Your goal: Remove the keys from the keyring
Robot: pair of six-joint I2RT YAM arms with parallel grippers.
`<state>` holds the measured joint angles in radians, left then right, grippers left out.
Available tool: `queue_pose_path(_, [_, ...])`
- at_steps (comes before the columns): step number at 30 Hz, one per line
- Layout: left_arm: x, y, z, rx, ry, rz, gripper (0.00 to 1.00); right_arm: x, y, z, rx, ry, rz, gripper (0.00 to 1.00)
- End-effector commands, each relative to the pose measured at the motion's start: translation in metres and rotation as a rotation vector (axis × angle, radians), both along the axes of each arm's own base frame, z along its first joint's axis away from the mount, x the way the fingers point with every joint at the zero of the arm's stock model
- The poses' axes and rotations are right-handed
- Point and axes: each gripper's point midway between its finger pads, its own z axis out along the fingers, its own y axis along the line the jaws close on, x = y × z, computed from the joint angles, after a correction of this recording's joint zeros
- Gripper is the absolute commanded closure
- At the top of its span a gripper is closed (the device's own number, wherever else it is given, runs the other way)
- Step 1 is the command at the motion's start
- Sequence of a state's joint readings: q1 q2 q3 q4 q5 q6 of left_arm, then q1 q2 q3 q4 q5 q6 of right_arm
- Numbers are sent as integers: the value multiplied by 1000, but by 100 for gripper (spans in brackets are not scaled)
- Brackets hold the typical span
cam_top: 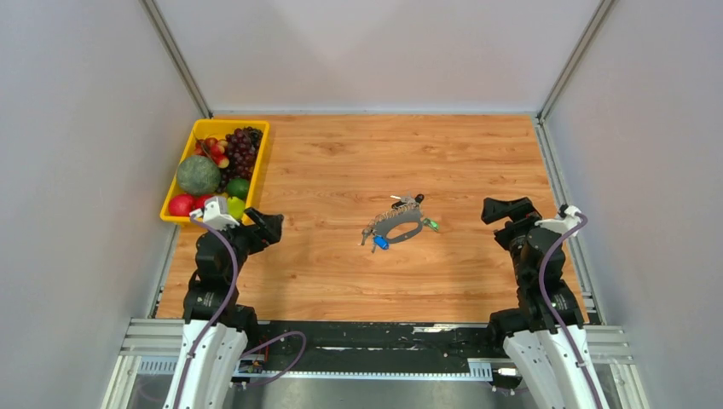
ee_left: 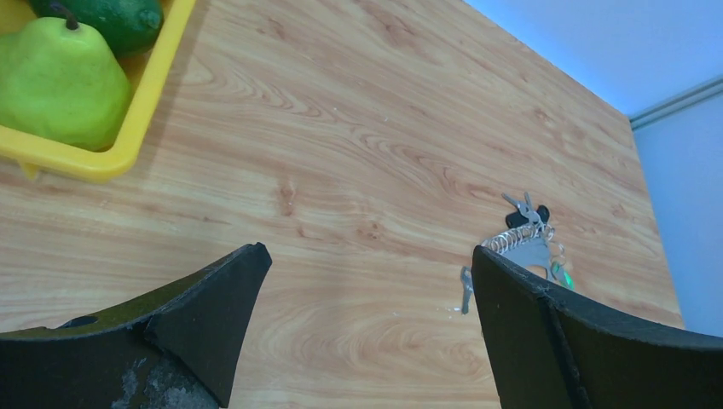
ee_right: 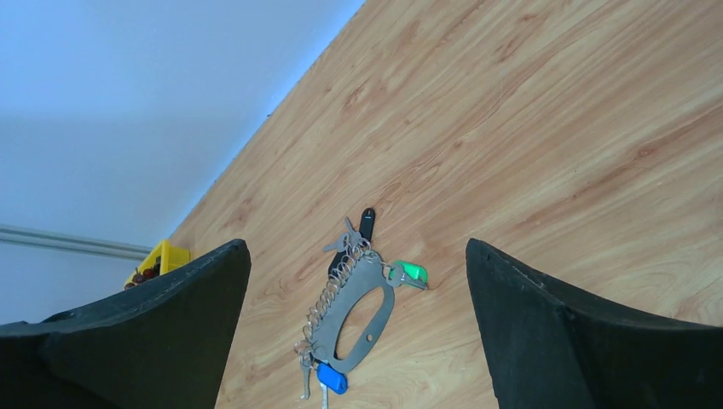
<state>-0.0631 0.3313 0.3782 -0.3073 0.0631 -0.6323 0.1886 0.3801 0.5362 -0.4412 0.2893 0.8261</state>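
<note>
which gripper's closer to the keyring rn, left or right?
Right, by a modest margin in the top view. The right gripper sits open to the right of the keyring, about level with it. The left gripper sits open farther off on its left.

Place: I work in a lab test booth.
Signs: bare grey walls [cam_top: 77, 128], metal rails [cam_top: 149, 336], my wooden table [cam_top: 341, 162].
</note>
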Motion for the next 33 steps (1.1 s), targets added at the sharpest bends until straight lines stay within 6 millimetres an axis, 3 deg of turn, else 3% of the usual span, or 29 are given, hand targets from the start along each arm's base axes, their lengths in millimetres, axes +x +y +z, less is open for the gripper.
queue_pose_path(1, [6, -14, 3, -48, -15, -64, 0, -3, -8, -7, 40, -4, -62, 0])
queue_pose_path(6, [12, -26, -1, -62, -12, -133, 0, -4, -1, -17, 126, -4, -52, 0])
queue_pose_path(15, [13, -28, -17, 14, -55, -186, 0, 7, 33, -21, -179, -48, 257, 0])
queue_pose_path(19, [13, -31, -27, 4, -53, -198, 0, 21, 54, -41, -254, 95, 411, 1])
queue_pose_path(21, [13, -34, -31, -5, -59, -213, 0, 30, 60, -51, -299, 177, 453, 8])
queue_pose_path(28, [7, -59, -45, -56, -92, -350, 0, 47, 130, -47, -506, 177, 612, 21])
queue_pose_path(33, [1, -88, -46, -21, -110, -461, 0, 66, 148, -71, -570, 258, 637, 25])
